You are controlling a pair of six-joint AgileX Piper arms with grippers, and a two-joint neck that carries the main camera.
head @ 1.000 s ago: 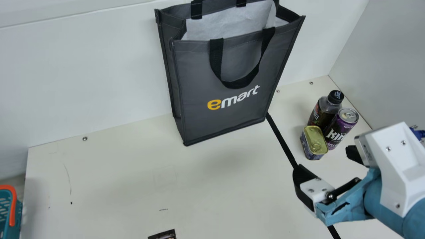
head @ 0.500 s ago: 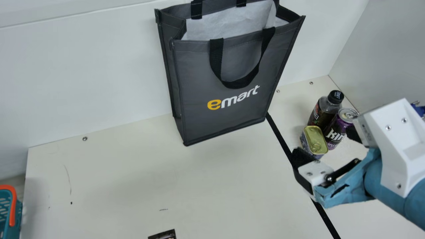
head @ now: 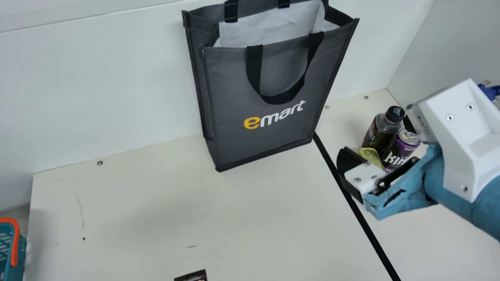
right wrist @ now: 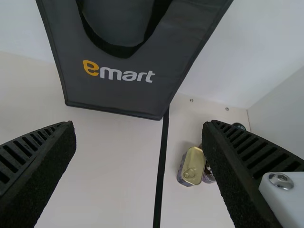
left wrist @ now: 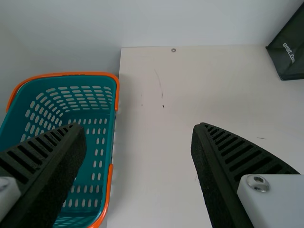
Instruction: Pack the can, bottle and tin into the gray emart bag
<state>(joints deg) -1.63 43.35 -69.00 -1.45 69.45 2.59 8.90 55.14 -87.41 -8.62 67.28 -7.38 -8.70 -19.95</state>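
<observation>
Main view shows the right hand (head: 377,136) spread wide near the tin (head: 370,155), can (head: 399,150) and bottle (head: 375,134); left wrist view, the left hand (left wrist: 139,129) likewise.

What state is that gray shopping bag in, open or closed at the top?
Open: the gray bag stands upright, its rim spread wide, with the pale lining showing inside.

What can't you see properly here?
Inside bottom of the bag: main view, behind its front.
Lower part of the tin: main view, behind the right gripper.
Most of the can: right wrist view, behind a finger.
Basket: main view, cut by left edge.
Dark thing: main view, cut by bottom edge.
</observation>
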